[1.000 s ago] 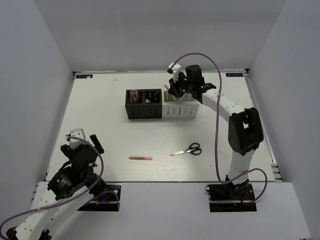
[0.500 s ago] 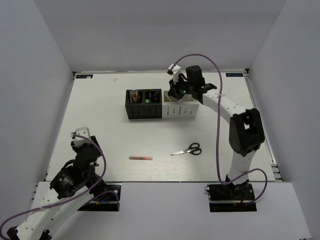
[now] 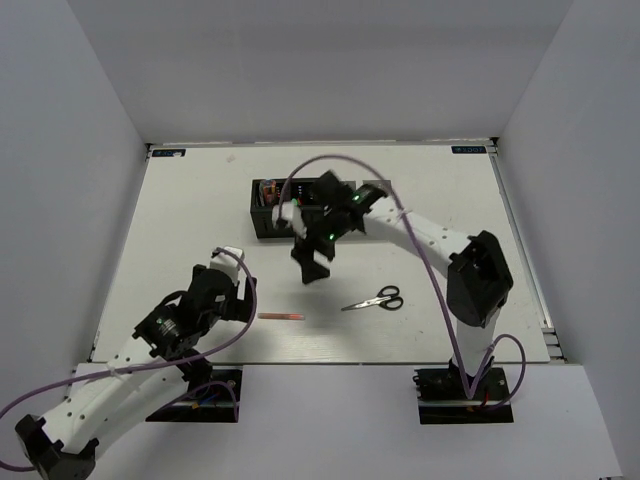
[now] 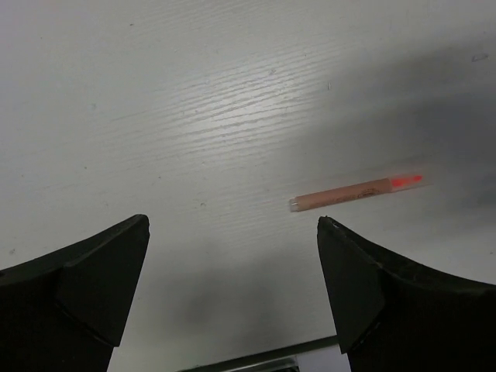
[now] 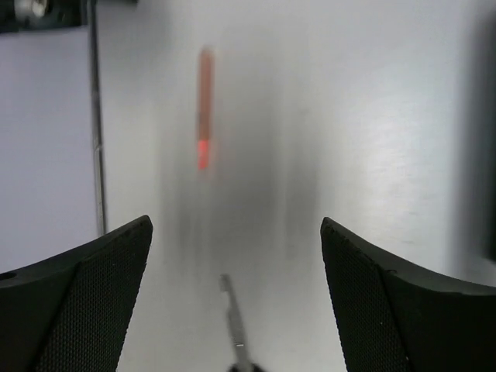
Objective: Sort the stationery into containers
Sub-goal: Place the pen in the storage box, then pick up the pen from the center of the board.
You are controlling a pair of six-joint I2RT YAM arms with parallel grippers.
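Over on the left, left gripper (image 4: 232, 225) with jaws spread and empty, pink stick (image 4: 356, 191) lying flat just ahead, nearer its right jaw, then right gripper (image 5: 236, 225) gaping too, same stick ahead-left, scissors (image 3: 375, 299) tip just short of them, so could easily clash going for one stick.

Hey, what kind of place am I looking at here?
Probably a robotics lab test cell: a white table boxed in by plain white walls, a left arm and right arm bolted at its near edge, and scissors, a thin stick and a row of boxes laid out.
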